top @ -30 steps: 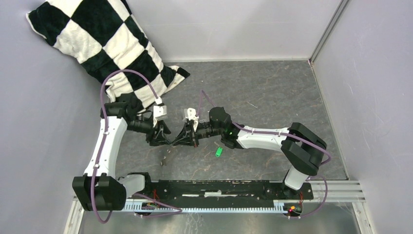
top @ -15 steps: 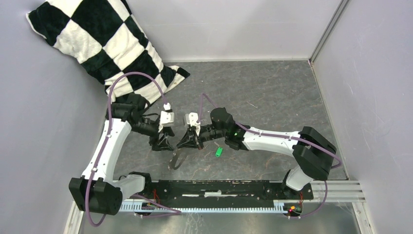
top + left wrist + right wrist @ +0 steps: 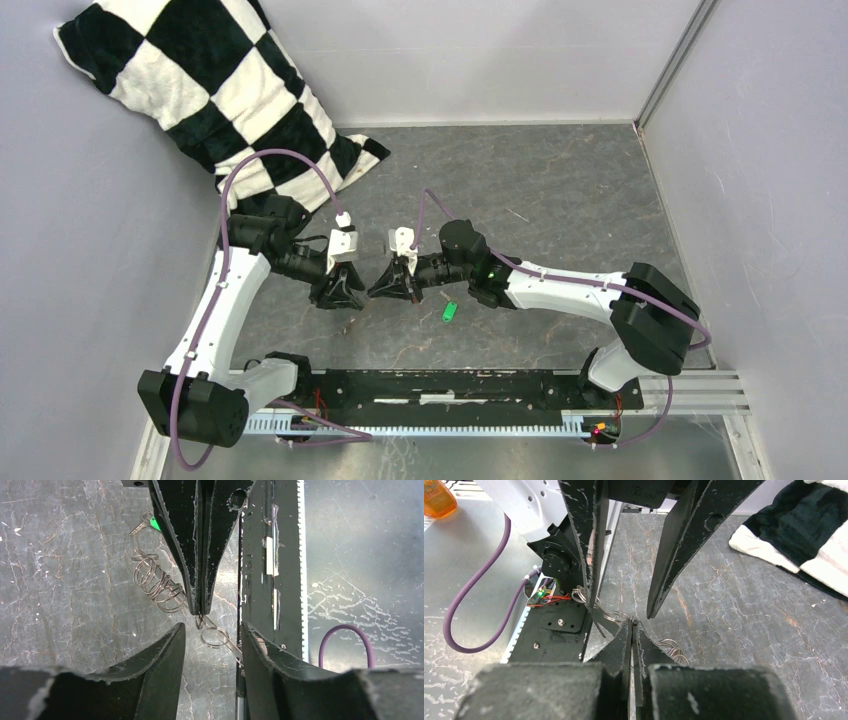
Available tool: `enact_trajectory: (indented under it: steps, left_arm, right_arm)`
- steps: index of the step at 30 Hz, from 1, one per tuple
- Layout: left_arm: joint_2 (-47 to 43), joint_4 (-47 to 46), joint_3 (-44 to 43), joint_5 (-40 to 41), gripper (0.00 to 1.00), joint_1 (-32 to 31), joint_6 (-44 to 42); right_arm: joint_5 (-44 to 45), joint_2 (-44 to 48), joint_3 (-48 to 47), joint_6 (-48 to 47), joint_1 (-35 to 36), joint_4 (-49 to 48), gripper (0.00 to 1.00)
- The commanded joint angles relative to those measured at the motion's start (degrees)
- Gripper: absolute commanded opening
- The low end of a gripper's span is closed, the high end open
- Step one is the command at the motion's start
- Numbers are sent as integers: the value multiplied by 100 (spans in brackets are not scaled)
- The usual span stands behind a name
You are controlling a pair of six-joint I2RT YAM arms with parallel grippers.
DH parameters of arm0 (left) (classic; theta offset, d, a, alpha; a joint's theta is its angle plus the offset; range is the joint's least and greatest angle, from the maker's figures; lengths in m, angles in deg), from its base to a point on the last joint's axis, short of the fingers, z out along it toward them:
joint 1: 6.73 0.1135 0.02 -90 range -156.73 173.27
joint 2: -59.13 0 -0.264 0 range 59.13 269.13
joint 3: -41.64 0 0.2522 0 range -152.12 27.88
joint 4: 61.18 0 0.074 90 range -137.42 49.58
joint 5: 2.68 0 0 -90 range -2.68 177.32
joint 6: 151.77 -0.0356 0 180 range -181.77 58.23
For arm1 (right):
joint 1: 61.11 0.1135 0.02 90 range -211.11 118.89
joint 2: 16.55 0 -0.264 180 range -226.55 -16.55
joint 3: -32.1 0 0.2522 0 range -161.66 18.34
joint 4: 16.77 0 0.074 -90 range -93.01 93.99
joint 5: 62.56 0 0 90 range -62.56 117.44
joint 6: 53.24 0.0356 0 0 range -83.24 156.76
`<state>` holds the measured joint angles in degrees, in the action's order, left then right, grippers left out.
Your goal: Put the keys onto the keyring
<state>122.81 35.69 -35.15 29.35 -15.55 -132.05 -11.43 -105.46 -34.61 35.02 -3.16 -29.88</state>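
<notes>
**Two tools meet over the keyring (image 3: 214, 636) while the green key (image 3: 449, 312) waits on the table (image 3: 560, 200)**

Seen from above, two white robot arms reach in from the bottom corners, and their black tools almost meet at the centre of a dark, marbled table. The right tool (image 3: 390, 284) is clenched. In the left wrist view its closed tip pinches the thin wire of the keyring, and a small silvery loop hangs just under that tip. A coil of smaller rings (image 3: 156, 583) lies to the left of it. The left tool (image 3: 343, 290) has its jaws apart, straddling the hanging loop and grasping nothing.

The key is not on the ring. It lies flat on the table, just below and to the right of the right tool and apart from both tools. Its long axis slants from upper right to lower left. The right arm is the nearer one, but its tool is busy, and the left tool is closing on the keyring, not going for the key.

Half a second ago the ring dangled in plain sight below the tools in the overhead view; now it cannot be made out there. The left tool has closed in on the right. The key has not moved.
</notes>
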Motion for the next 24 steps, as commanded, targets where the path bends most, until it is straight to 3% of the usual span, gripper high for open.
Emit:
enact_trajectory:
  steps: [1, 5, 12, 16, 20, 24]
  left_arm:
    - [-95, -212, -49, -213, 49, -23, 345]
    - [-188, -278, 78, 19, 44, -23, 264]
    - [-286, -182, 96, -210, 25, -32, 131]
    - [-285, -181, 45, -286, 23, -32, 136]
    - [-341, -164, 79, -268, 3, -32, 69]
    - [-440, -181, 63, -356, 2, -32, 136]
  right_arm:
    - [-150, 136, -102, 165, 0, -606, 1]
    - [-255, 198, -1, 355, -10, -755, 1]
    - [-478, 122, -52, 640, -9, -980, 1]
    - [-554, 78, -75, 833, -6, -1181, 1]
    - [-637, 61, -67, 907, -8, -1233, 2]
    - [-713, 75, -57, 905, -5, -1190, 4]
